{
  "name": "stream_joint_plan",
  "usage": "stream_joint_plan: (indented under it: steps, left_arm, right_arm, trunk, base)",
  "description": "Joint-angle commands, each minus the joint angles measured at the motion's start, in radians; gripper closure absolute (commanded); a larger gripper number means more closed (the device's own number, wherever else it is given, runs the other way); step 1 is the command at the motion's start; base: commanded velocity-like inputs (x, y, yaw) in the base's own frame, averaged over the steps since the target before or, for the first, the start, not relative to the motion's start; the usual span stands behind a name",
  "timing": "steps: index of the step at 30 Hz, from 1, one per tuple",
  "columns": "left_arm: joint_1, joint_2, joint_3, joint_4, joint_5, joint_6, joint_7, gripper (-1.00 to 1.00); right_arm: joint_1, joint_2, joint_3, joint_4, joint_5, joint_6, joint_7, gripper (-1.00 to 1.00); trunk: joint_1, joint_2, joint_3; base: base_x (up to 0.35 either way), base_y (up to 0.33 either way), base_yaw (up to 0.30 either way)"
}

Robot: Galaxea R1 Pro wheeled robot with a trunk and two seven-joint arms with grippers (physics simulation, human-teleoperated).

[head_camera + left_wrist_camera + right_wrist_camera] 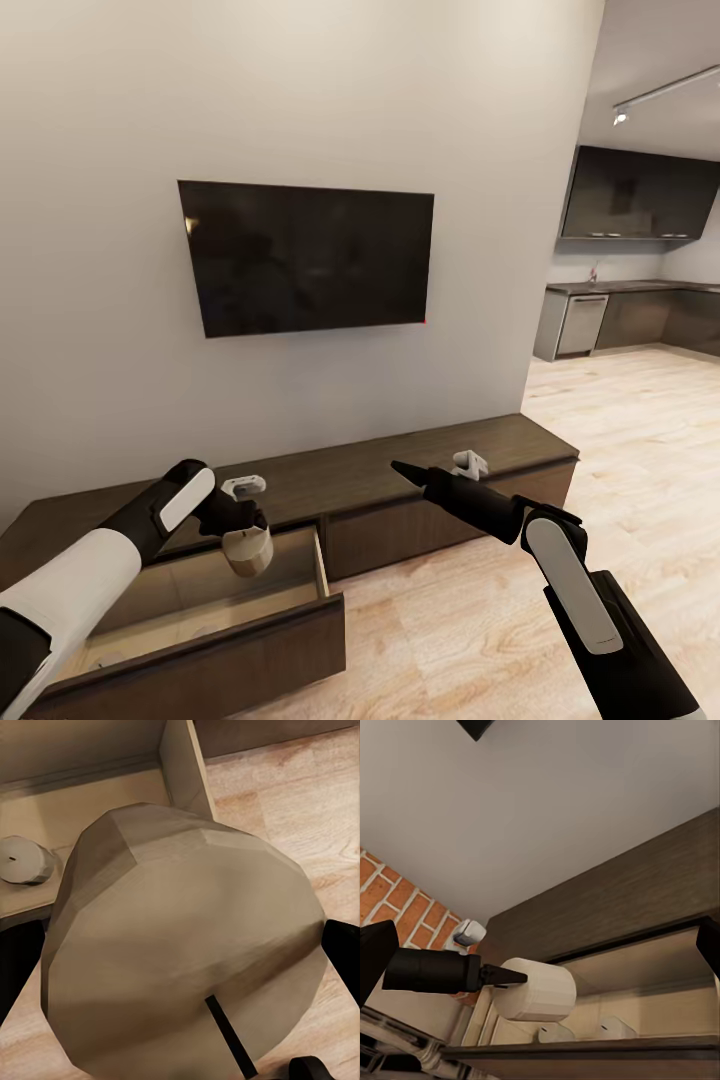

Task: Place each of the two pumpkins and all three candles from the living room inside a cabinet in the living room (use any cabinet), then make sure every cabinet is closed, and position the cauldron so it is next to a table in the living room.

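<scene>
Left gripper has its fingers closed around a candle, held over the open drawer of the cabinet, near the drawer's right wall.

Right gripper hangs over the cabinet top, carrying nothing. Its fingers are open.

Step in hand, as I read it: drop this candle into the drawer. To do it well:
- lower until the candle's base is below the drawer rim, then release. A drop from this height would probably bounce or roll it.
- shift inward from the right wall so it doesn't clip the edge.
- avoid the candles already inside.

View differences:
- Left wrist view: held candle up close, plus another candle lying on the drawer floor beyond it. Head view hides that one behind the arm and drawer front.
- Right wrist view: side-on, held candle is clearly above the drawer, with two pale shapes below it, likely the earlier candles. Gives the height gap the head view can't.
</scene>
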Motion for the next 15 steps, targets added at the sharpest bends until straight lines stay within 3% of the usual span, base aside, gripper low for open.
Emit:
stream_joint_plan:
  steps: [1,15]
  left_arm:
    - [-0.001,0.002,-0.006,-0.002,0.011,0.0,0.01,1.0]
    - [-0.002,0.003,-0.007,0.037,0.01,-0.006,0.024,1.0]
  right_arm:
    - [-0.001,-0.001,0.0,0.0,0.001,0.003,0.002,-1.0]
    - [-0.001,-0.001,0.0,0.001,0.001,0.004,0.0,-1.0]
  trunk:
    - [0.004,-0.008,-0.004]
    - [0.058,-0.106,-0.048]
  base:
    - [0.0,0.0,0.0]
    - [0.0,0.0,0.0]
